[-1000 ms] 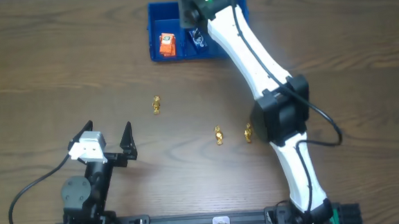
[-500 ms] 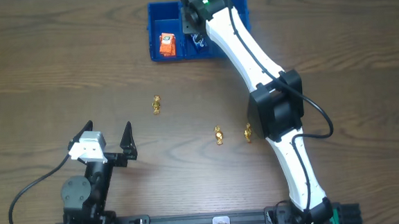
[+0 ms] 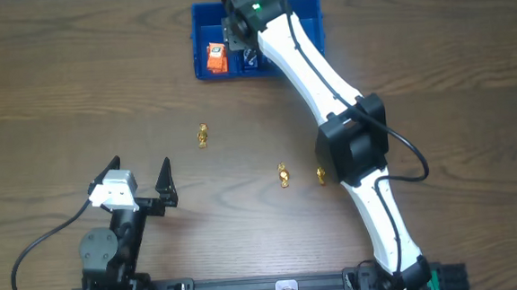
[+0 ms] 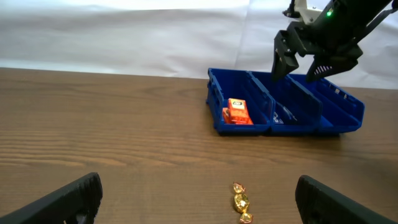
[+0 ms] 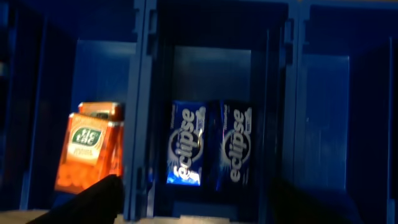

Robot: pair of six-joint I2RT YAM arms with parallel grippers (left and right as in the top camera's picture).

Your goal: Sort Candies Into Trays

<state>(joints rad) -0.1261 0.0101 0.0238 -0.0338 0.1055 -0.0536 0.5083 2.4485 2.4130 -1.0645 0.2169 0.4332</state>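
Gold-wrapped candy nearest the blue tray looks light, crinkly; pinch its middle. Left gripper and right gripper gape, empty.

From my right wrist: white lettering runs lengthwise down two dark-blue packs, side by side in the middle compartment of the blue tray. At their 9 o'clock, one compartment over, an orange box carries a green-and-white label.
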